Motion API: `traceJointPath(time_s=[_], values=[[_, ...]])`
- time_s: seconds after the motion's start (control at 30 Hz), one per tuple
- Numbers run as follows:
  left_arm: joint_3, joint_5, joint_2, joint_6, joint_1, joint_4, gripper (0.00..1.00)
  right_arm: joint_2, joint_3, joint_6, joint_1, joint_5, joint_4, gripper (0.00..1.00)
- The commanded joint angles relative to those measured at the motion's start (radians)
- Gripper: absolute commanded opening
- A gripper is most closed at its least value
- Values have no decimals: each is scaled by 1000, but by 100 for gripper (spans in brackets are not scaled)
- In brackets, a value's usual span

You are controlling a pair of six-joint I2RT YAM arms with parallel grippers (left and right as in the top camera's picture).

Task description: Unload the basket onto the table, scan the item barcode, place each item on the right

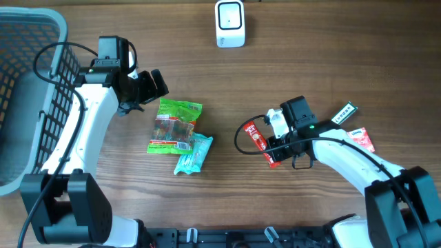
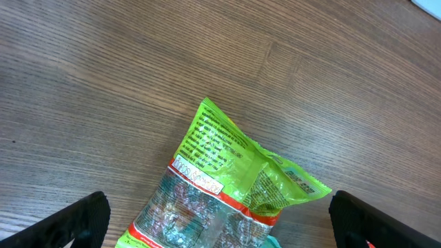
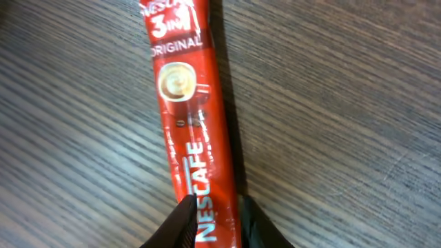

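A red Nescafé 3-in-1 sachet (image 1: 256, 138) lies lengthwise right of centre, and its printed front fills the right wrist view (image 3: 182, 103). My right gripper (image 1: 277, 148) is part open at its near end, one finger by each long edge (image 3: 215, 220). No barcode shows on the visible face. The white scanner (image 1: 229, 24) stands at the far edge, well away from the sachet. My left gripper (image 1: 148, 88) hangs wide open just up and left of a green snack packet (image 1: 176, 124). In the left wrist view that packet (image 2: 227, 172) lies between the spread fingers (image 2: 231, 227).
A grey wire basket (image 1: 27, 41) takes up the left edge. A teal packet (image 1: 193, 155) lies partly under the green one. A black-and-white sachet (image 1: 344, 112) and a red-and-white packet (image 1: 360, 138) lie beside the right arm.
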Motion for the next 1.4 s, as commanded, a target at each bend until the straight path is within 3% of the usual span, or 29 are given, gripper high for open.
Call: traceJointPath(time_s=[0.0,0.23,0.5,0.8,1.03,1.17,1.37], values=[[-6,-6,7,-2,3,0,100,64,-10,-21,8,29,23,27],[-6,-6,7,-2,3,0,100,190,-10,-19,8,29,35,34],[-6,-6,7,-2,3,0,100,140,37,-20,8,27,-16,43],[-6,-6,7,-2,3,0,100,-3,44,13,37,58,-74,34],[-6,-6,7,-2,3,0,100,-3,39,47,182,283,-79,38],[-6,-6,7,-2,3,0,100,-3,38,85,192,378,-74,39],[-6,-6,7,-2,3,0,100,-3,10,85,192,335,-53,33]])
